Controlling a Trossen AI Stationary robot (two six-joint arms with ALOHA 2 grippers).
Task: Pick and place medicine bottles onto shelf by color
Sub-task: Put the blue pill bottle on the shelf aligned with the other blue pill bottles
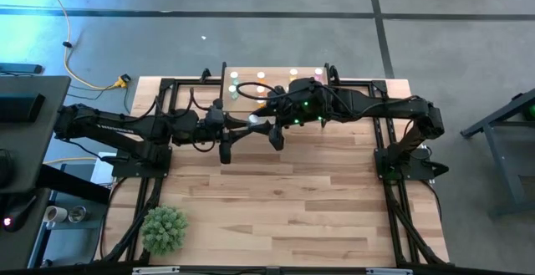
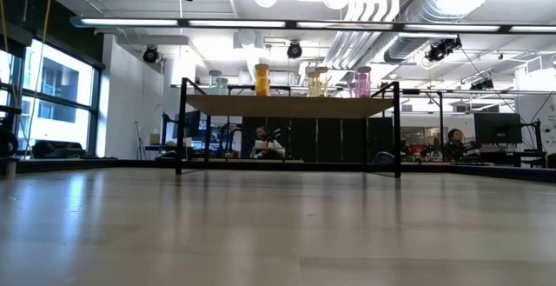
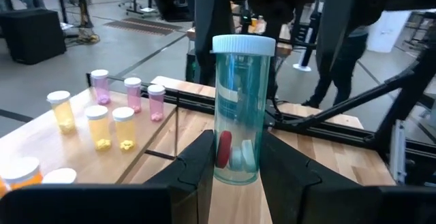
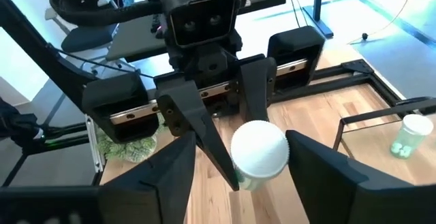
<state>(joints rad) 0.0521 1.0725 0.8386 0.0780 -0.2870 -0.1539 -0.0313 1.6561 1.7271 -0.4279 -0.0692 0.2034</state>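
Showing a late stage: the left gripper (image 3: 231, 173), jaws clamped on a translucent green white-capped medicine bottle (image 3: 238, 108), beside the right gripper (image 4: 235, 173), jaws apart; orange, yellow and pink bottles (image 3: 129, 93) already stand on the low light-wood shelf (image 2: 291, 106) at the bench's (image 1: 284, 200) far edge.

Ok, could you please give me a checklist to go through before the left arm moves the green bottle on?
1. Left hand shut on the green bottle: ok.
2. Bottle upright in the grip, cap on: ok.
3. Right hand open, not touching the cap: ok.
4. Right hand out of the bottle's way: not ok, it straddles the cap.
5. Free place by the other green bottles on the shelf: cannot tell.
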